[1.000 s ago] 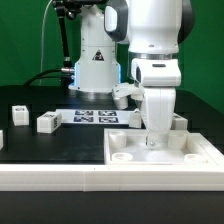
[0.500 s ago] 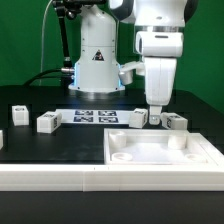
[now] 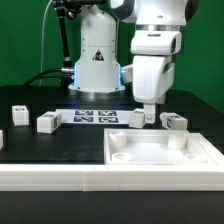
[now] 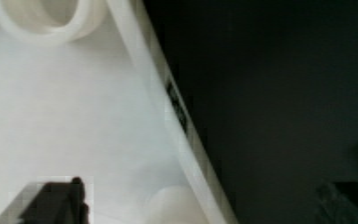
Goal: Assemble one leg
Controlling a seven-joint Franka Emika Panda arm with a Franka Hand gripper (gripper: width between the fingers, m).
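White plastic, chunky, with black-and-white tags on its faces: that's the leg [image 3: 136, 117] closest to the action. It sits on the black table [image 3: 60, 145] just behind the far edge of the big flat panel [image 3: 160, 152], right at the end of the marker board [image 3: 97, 116] on the exterior view's right. Nothing has hold of it.

A second leg [image 3: 175, 121] sits a bit further toward the exterior view's right, also just behind the panel. Two more are parked over on the exterior view's left. A third leg [image 3: 47, 122] is near the marker board's other end and a fourth leg [image 3: 18, 114] is beyond that, well apart from the panel.

The gripper [image 3: 148, 117] hangs between the first two legs, much closer to the first one. In the exterior view they look like they're just beside each other, but I honestly can't tell if they touch, or how high off the table the gripper is.

The wrist view settles the grip question. The two dark fingertips [image 4: 51, 203] are spread far apart with nothing between them, only the panel's white surface, its edge and the dark table next to it. One round socket [image 4: 51, 20] of the panel shows in that view too.

Behind the marker board stands the robot base [image 3: 95, 62], white with a triangle warning sticker.
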